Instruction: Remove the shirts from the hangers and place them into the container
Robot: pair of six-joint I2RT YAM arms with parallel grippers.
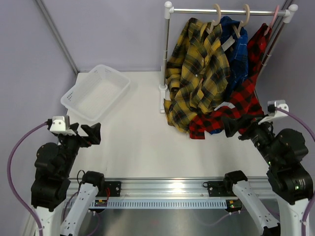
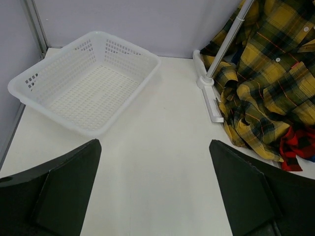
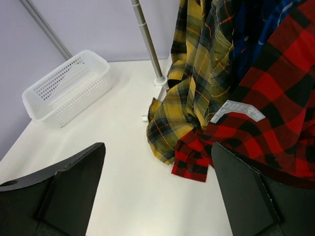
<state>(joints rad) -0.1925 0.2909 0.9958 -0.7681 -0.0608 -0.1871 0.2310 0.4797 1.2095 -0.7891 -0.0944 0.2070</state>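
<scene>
The yellow-and-black plaid button-up shirt [image 1: 197, 73] hangs at the left of the rack. The blue plaid shirt with thin white lines [image 1: 237, 46] is partly hidden behind it, and the red-and-black plaid shirt [image 1: 246, 103] hangs at the right. Each is on a thin curved hanger: two pale beige hooks [image 1: 216, 14] and one pinkish hook [image 1: 274, 18] sit over the steel rail of the white-and-steel rack [image 1: 168, 54], which stands at the far right of the white table [image 1: 142, 142]. The yellow shirt's hem touches the tabletop beside the rack's white foot, and the red shirt's lower part spreads forward next to it.

The shallow translucent white plastic basket with slotted sides [image 1: 74, 98] sits at the far left of the table, turned at an angle, well apart from the shirts.

The left gripper [image 2: 153, 162] hovers near the front left edge with its black fingers spread wide, nothing between them. The right gripper [image 3: 157, 167] is likewise spread wide, high above the table. Whether it touches the red shirt's cloth cannot be told.
</scene>
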